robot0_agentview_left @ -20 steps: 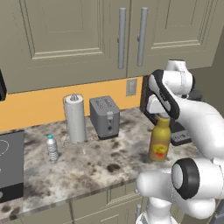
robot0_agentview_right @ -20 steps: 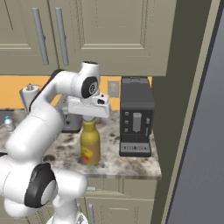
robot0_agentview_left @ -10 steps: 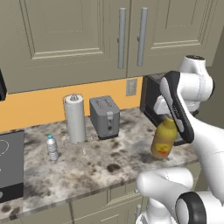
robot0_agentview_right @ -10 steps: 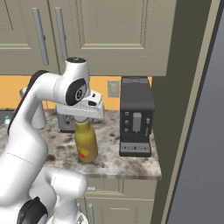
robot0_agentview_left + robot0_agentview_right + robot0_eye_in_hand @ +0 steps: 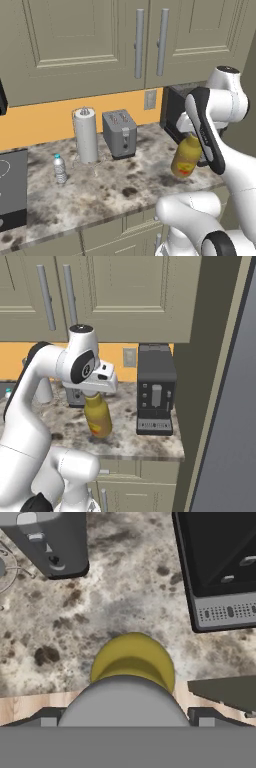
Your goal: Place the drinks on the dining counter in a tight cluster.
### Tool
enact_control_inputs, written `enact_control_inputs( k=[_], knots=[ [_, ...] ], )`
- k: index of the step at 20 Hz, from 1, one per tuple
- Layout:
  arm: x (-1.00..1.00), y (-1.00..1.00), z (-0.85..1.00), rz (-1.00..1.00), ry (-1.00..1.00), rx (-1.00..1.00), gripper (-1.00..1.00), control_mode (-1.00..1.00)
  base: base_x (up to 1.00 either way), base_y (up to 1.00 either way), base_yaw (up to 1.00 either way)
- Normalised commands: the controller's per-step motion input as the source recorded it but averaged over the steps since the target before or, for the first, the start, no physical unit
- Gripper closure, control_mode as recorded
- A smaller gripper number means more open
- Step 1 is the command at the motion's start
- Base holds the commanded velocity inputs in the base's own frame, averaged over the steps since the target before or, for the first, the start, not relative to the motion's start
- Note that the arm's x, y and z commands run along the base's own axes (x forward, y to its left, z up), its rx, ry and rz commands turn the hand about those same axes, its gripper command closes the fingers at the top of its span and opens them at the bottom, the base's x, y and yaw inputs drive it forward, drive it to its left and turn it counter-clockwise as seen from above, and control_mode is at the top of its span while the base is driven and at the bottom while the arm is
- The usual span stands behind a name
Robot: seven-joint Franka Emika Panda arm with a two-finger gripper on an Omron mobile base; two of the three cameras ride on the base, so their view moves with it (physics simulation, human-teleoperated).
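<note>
A small water bottle [image 5: 59,168] stands at the left of the marble surface [image 5: 100,192], beside a paper-towel roll [image 5: 86,135] and a toaster [image 5: 119,133]; well to its right, the yellow juice bottle [image 5: 186,156] hangs tilted clear of the surface, neck up, directly under the gripper [image 5: 93,397], whose jaws are clamped wide on its top. A black coffee machine [image 5: 156,389] stands just right of it. The bottle's long axis runs roughly along the gripper's, so carrying it to the dining counter likely calls for keeping it upright.
</note>
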Motion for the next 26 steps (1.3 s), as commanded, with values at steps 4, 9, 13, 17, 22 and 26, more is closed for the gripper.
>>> enact_control_inputs(
  k=[4,9,13,17,22,26],
  knots=[
    [0.00,0.00,0.00,0.00,0.00,0.00,1.00,-1.00,0.00,0.00,0.00],
    [0.00,0.00,0.00,0.00,0.00,0.00,1.00,1.00,-0.06,0.00,0.00],
    [0.00,0.00,0.00,0.00,0.00,0.00,1.00,1.00,-0.87,0.00,-0.05],
    [0.00,0.00,0.00,0.00,0.00,0.00,1.00,1.00,-1.00,0.00,-0.12],
    [0.00,0.00,0.00,0.00,0.00,0.00,1.00,1.00,-0.99,0.00,-0.12],
    [0.00,0.00,0.00,0.00,0.00,0.00,1.00,1.00,-0.42,0.00,-0.35]
  ],
)
